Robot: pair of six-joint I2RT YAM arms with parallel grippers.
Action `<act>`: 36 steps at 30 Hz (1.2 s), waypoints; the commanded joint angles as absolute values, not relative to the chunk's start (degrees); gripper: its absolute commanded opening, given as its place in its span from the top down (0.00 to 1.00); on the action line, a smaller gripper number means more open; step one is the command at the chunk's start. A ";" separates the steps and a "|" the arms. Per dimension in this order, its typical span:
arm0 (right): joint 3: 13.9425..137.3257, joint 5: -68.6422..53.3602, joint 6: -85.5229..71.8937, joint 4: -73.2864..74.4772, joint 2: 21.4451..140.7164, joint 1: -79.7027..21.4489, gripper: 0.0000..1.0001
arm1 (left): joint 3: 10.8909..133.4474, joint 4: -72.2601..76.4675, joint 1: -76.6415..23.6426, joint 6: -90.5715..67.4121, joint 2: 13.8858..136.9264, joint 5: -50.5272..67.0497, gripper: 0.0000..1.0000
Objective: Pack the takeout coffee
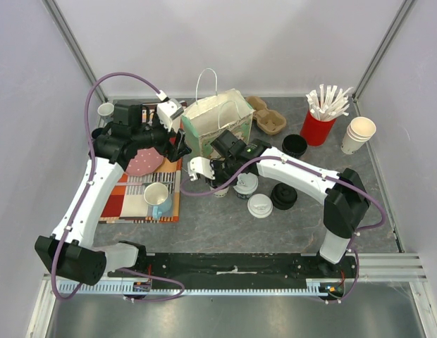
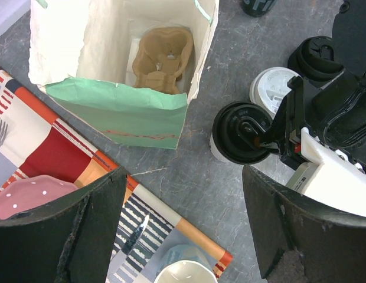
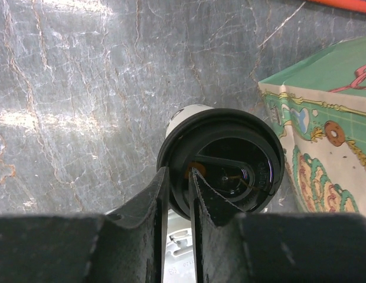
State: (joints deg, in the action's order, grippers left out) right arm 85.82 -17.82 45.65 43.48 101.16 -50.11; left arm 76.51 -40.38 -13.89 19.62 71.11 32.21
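While left end effector (image 2: 184, 177) hangs spread beside bag (image 2: 130, 115), ready to steady it, right end effector (image 3: 180, 188) closes fingers on top of black-lidded cup (image 3: 224, 127) to press lid on

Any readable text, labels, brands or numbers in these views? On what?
None can be read.
paper bag: printed pictures and ribbons only, no words seen.
dark cup: pale marks at the frame edge, cut off, unreadable.
white sip lid: no marking legible.

Lab test booth: white panels (image 1: 225, 42), aluminium posts (image 1: 67, 36).
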 commanded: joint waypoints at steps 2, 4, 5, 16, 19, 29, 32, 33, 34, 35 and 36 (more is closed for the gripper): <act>86.84 -18.10 44.82 45.18 99.14 -50.54 0.76 | 78.22 -39.73 -13.80 20.22 71.63 34.63 0.15; 86.66 -18.54 44.47 45.26 99.23 -50.45 0.81 | 78.40 -39.90 -13.89 20.30 71.72 34.63 0.15; 86.66 -18.63 44.39 45.35 99.14 -50.54 0.82 | 78.49 -39.90 -13.80 20.39 71.72 34.63 0.15; 90.26 -20.65 40.70 46.23 98.00 -50.54 1.00 | 80.68 -41.39 -13.80 21.27 72.60 36.74 0.19; 91.76 -20.92 39.73 47.81 96.86 -50.45 1.00 | 81.91 -42.10 -13.89 22.41 73.04 37.35 0.20; 97.82 -24.26 37.97 56.24 91.24 -50.54 1.00 | 87.53 -42.10 -14.06 20.48 75.41 39.80 0.21; 97.74 -24.17 35.34 58.17 87.99 -50.54 1.00 | 88.94 -42.19 -15.46 20.65 76.02 41.22 0.21; 97.82 -24.26 34.81 58.62 87.11 -50.45 1.00 | 89.21 -42.27 -16.86 20.92 76.20 41.13 0.21; 98.00 -24.08 33.50 58.97 86.14 -50.45 1.00 | 89.38 -42.19 -17.31 21.09 76.90 41.13 0.21; 98.35 -23.73 32.79 59.76 84.57 -50.45 1.00 | 89.82 -42.10 -17.66 20.75 77.43 40.52 0.21; 98.52 -23.47 32.09 60.20 83.68 -50.45 1.00 | 91.22 -41.93 -17.75 20.22 78.30 39.91 0.20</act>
State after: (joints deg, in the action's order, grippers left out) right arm 95.61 -22.44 36.10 56.69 88.79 -50.15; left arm 87.35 -42.35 -16.21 20.84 76.20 38.20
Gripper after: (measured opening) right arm 0.098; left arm 0.793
